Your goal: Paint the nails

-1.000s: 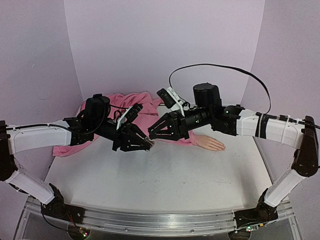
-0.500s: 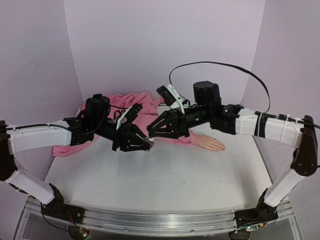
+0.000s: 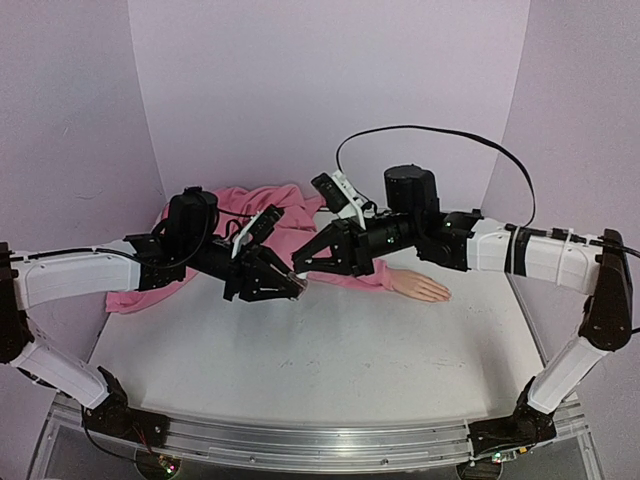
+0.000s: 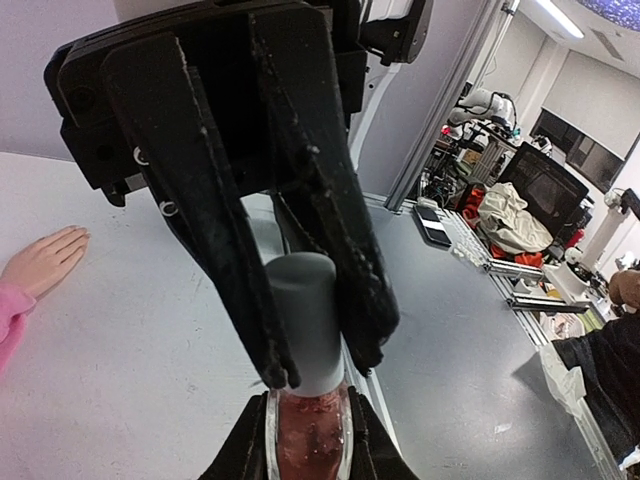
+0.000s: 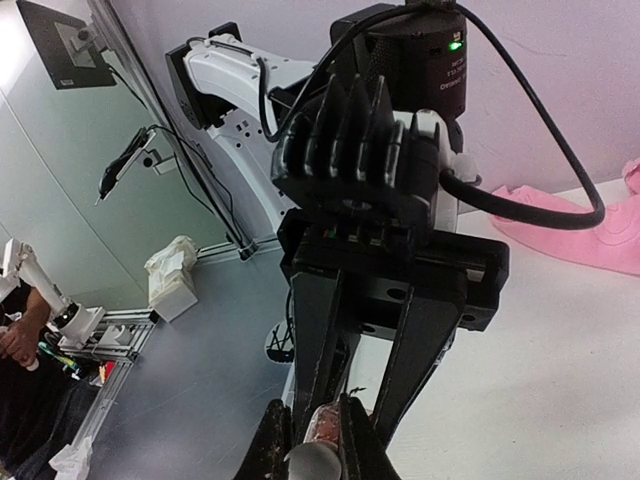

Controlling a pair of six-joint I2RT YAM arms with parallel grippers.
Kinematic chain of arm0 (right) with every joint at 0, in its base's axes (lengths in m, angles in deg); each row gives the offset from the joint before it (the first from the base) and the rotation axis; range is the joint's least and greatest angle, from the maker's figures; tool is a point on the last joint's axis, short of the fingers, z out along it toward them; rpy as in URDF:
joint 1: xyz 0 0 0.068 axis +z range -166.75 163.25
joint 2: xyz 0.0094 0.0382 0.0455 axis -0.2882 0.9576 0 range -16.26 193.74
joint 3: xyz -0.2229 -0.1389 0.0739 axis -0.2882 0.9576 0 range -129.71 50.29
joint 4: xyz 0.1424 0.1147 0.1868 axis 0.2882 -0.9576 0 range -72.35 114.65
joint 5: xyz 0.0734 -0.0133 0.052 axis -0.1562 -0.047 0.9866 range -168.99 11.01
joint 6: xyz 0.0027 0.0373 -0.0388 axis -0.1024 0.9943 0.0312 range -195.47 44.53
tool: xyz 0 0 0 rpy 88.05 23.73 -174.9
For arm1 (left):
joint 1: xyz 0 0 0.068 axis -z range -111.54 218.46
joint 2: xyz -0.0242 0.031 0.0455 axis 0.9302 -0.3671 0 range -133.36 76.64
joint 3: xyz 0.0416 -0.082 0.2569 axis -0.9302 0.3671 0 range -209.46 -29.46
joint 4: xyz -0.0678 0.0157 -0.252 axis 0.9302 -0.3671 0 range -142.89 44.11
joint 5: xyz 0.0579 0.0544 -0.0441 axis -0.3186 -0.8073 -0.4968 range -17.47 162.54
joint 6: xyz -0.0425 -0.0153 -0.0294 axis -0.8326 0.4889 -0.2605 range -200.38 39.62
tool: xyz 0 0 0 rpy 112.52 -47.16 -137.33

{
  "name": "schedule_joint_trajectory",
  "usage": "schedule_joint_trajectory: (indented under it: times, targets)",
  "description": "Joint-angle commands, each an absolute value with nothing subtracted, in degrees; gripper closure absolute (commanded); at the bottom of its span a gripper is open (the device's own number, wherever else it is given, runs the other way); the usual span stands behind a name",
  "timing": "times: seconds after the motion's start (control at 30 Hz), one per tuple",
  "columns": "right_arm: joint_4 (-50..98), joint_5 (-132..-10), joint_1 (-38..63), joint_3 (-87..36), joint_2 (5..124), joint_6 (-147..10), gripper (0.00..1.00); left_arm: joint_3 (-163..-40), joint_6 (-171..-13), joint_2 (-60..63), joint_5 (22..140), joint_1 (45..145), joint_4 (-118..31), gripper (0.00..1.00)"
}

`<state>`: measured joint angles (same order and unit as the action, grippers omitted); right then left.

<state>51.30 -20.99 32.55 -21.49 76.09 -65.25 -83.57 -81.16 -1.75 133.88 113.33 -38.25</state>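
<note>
Our jaws meet over the bench
Left jaws clamp the pink bottle (image 4: 305, 440); right jaws pinch its pale cap (image 4: 300, 300). The mannequin hand (image 3: 420, 287) with its nails (image 3: 443, 296) lies flat on the bench (image 3: 300, 350), right of both.

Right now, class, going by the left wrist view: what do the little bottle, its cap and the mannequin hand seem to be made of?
The bottle is likely glass: its wall is see-through and glossy, dark red inside. Its cap is probably plastic: pale grey, matte, evenly moulded, no glints. The mannequin hand looks like smooth peach plastic or rubber; the look leaves that open.
</note>
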Motion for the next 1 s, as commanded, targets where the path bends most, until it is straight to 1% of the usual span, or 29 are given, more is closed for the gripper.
schedule_joint_trajectory:
  times: [0.0, 0.07, 0.2, 0.33, 0.4, 0.5, 0.53, 0.63, 0.7, 0.83, 0.87, 0.93, 0.97]
  targets:
    - [57.03, -27.2, 34.76, -18.37, 73.89, -64.37, 1.0, -85.89, -81.98, 2.09, 128.31, 112.16, -35.06, 1.0]
    - [61.75, -32.31, 35.77, -15.18, 73.23, -61.74, 1.0, -85.15, -82.13, 3.21, 124.83, 111.47, -34.64, 1.0]
    - [71.07, -46.99, 39.35, -9.89, 73.12, -55.62, 1.0, -83.05, -82.6, 5.38, 117.82, 110.24, -32.31, 1.0]
    - [73.67, -64.49, 45.67, -10.11, 76.36, -51.06, 1.0, -81.26, -81.66, 7.08, 111.7, 110.13, -31.5, 1.0]
    - [73.87, -76.88, 51.46, -11.34, 78.74, -47.82, 1.0, -80.57, -80.66, 7.89, 108.67, 110.13, -31.48, 1.0]
    - [68.91, -100.3, 59.5, -16.27, 83.34, -39.12, 1.0, -79.14, -78.21, 9.64, 103.61, 110.2, -31.47, 1.0]
    - [68.23, -103.74, 61.57, -17.19, 84.48, -37.55, 1.0, -78.82, -77.49, 10.06, 101.95, 110.28, -31.48, 1.0]
    - [63.9, -109.4, 63.66, -20.74, 84.9, -35.16, 1.0, -77.87, -76.64, 11.14, 97.3, 110.3, -31.48, 1.0]
    - [63.15, -111.89, 63.67, -20.61, 83.44, -33.71, 1.0, -77.8, -76.2, 11.28, 95.88, 110.38, -31.48, 1.0]
    - [63.5, -111.33, 63.59, -22.47, 82.77, -37.19, 1.0, -77.72, -76.01, 10.82, 94.29, 110.48, -31.56, 1.0]
    - [63.5, -111.11, 63.53, -22.62, 82.29, -38.58, 0.94, -77.79, -75.87, 10.59, 94.13, 110.5, -31.64, 1.0]
    - [63.49, -108.16, 62.46, -22.37, 80.04, -41.76, 0.65, -77.87, -75.81, 10.09, 94.18, 110.48, -31.86, 1.0]
    - [63.38, -105.84, 61.25, -22.18, 78.11, -43.33, 0.54, -78.01, -75.93, 9.82, 94.42, 110.48, -32.04, 1.0]
